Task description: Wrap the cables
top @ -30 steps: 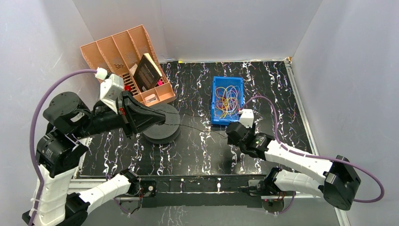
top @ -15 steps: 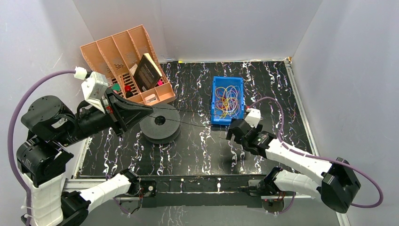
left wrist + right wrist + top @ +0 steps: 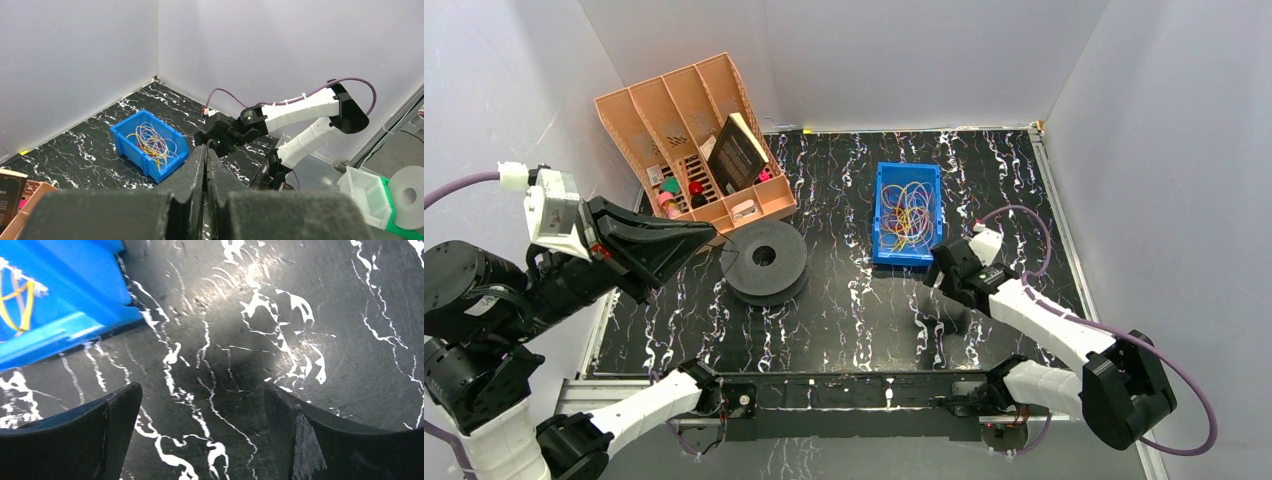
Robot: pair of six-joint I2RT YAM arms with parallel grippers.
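Note:
A tangle of yellow, orange and purple cables [image 3: 906, 213] lies in the blue bin [image 3: 905, 257] at the table's middle right; it also shows in the left wrist view [image 3: 150, 142]. My left gripper [image 3: 708, 231] is raised above the table, left of the black spool [image 3: 765, 262]. Its jaws [image 3: 206, 148] are pressed together, with a sliver of thin dark cable [image 3: 207, 140] at the tips; the rest of that cable runs down to the black spool. My right gripper [image 3: 929, 278] is low over the table just below the bin. Its jaws [image 3: 200, 390] are wide open with only bare table between them.
An orange divided organizer [image 3: 689, 110] with a dark book [image 3: 736, 152] and small items stands at the back left. The blue bin's corner [image 3: 60, 300] is close to my right fingers. White walls surround the table.
My left gripper has pulled back left and up. My right gripper has moved right. The dark cable is no longer stretched between them.

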